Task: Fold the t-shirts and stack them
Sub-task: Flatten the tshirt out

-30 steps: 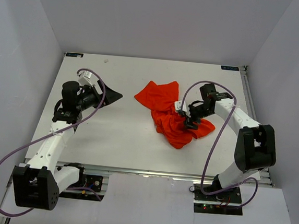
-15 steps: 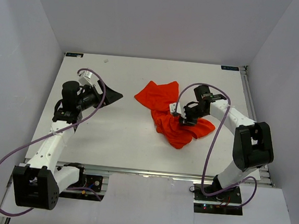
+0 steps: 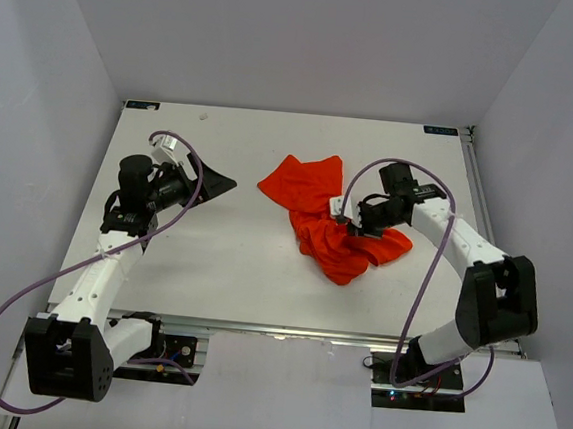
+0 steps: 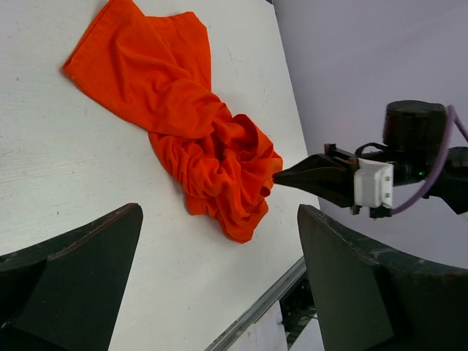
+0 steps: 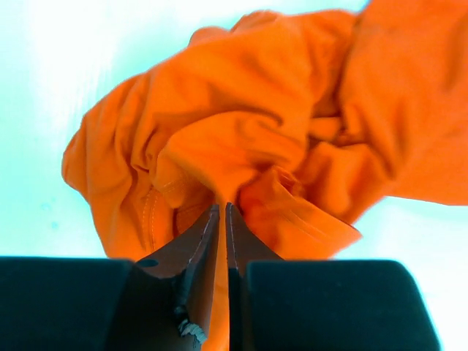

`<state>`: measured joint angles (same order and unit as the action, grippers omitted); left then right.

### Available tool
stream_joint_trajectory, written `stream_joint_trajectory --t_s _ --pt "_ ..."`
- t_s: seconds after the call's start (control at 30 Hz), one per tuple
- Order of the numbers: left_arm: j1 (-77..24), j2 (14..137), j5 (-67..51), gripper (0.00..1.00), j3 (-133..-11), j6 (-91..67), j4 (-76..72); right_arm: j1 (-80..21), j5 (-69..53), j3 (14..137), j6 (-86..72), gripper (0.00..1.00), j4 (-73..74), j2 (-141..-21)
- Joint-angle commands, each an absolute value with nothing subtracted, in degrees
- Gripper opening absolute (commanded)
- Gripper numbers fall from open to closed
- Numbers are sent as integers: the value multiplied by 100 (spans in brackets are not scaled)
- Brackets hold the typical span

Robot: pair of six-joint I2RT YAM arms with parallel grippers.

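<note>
The right gripper has just clenched empty above a fold of the crumpled t-shirt, so spreading can't begin yet; the left gripper hangs released, wide.

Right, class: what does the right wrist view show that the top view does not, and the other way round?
Only the right wrist view: the right pincer shut above a fold of the t-shirt, no cloth nipped in its narrow gap, and stitched seams in the crumpled fabric.
Only the top view: the left arm and right arm whole, the left pincer open and apart from the t-shirt, and the t-shirt's flatter far part.
Both: the orange t-shirt crumpled on the white table, with the right pincer at its bunched part.
</note>
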<state>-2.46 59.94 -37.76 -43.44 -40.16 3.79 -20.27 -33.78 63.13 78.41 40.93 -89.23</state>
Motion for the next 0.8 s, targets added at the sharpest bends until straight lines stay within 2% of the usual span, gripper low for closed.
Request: stream_joint_trajectory --t_s 0.0,0.23,0.27,0.33,0.37,0.4,0.47,0.77 --pt "-246 5880 -3928 98 -4254 -4096 159 -2021 -3709 6355 7726 14 4359 -8219" --pt "-255 5880 -4025 98 -4219 -4131 97 -1969 -3516 5731 6980 11 3833 -7261" --pt "-255 5880 -4043 98 -4210 -4122 88 -1977 -3507 5670 6918 13 3762 -7164" --pt "-255 5906 -4078 98 -4201 -4131 53 -1978 -3428 5485 6803 23 3578 -7163" --pt "-264 5941 -4122 98 -4201 -4131 35 -1969 -3393 5441 6733 36 3516 -7215" --pt "-255 5950 -4139 98 -4201 -4122 44 -1969 -3375 5397 6741 42 3437 -7233" --pt "-264 5959 -4157 98 -4210 -4113 35 -1977 -3349 5309 6968 48 3419 -7355" --pt "-264 5836 -4140 98 -4096 -4139 44 -1977 -3068 5695 7436 49 3270 -8446"
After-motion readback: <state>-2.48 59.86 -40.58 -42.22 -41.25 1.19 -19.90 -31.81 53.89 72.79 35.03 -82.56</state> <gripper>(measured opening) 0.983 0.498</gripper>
